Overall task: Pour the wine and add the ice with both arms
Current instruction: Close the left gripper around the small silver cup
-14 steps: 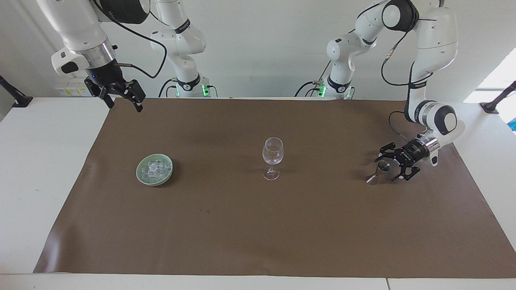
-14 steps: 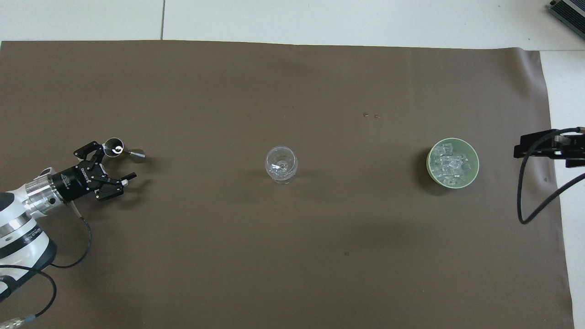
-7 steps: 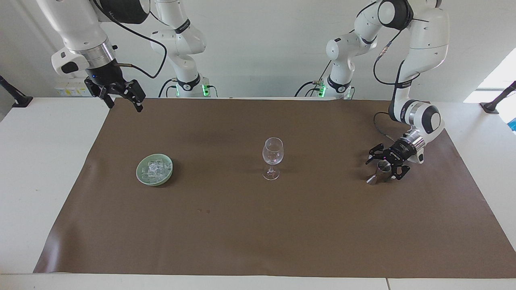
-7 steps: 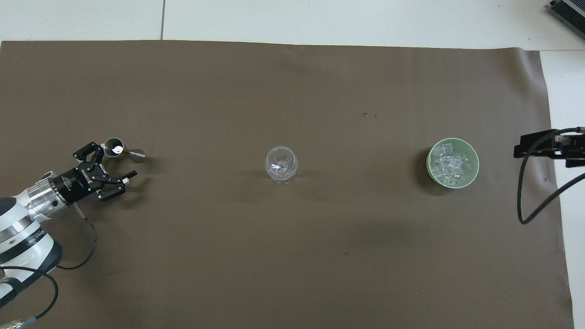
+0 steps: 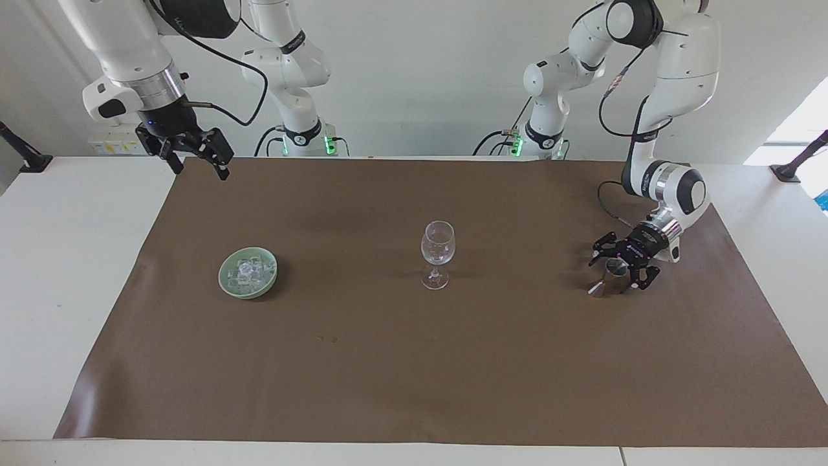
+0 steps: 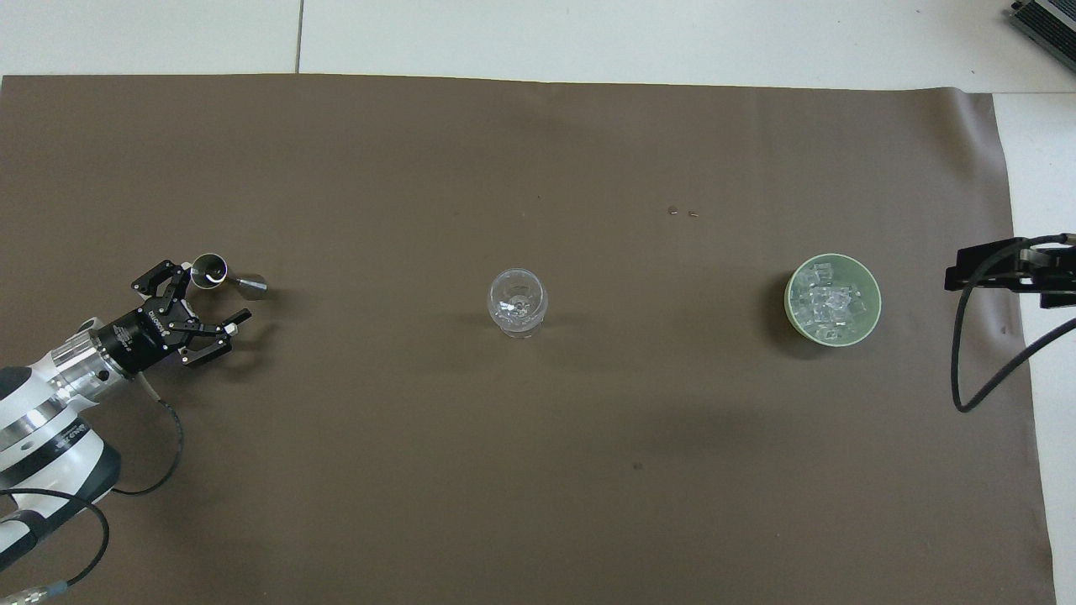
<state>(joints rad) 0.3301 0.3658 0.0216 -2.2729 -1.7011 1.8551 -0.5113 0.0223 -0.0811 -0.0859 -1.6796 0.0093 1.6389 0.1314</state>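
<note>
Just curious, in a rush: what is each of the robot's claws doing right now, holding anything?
Left gripper: jaws open around the small metal cup, not clamped.
Right gripper: jaws open, empty, waiting in the air.

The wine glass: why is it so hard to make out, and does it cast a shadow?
Overhead view: the wine glass is clear, so the brown mat shows through, with only pale glints. Facing view: its rim and foot catch light, and a faint soft shadow lies beside its foot.

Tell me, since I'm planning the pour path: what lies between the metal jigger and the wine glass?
Nothing: between the jigger and the wine glass there is only bare brown mat, in both views.
</note>
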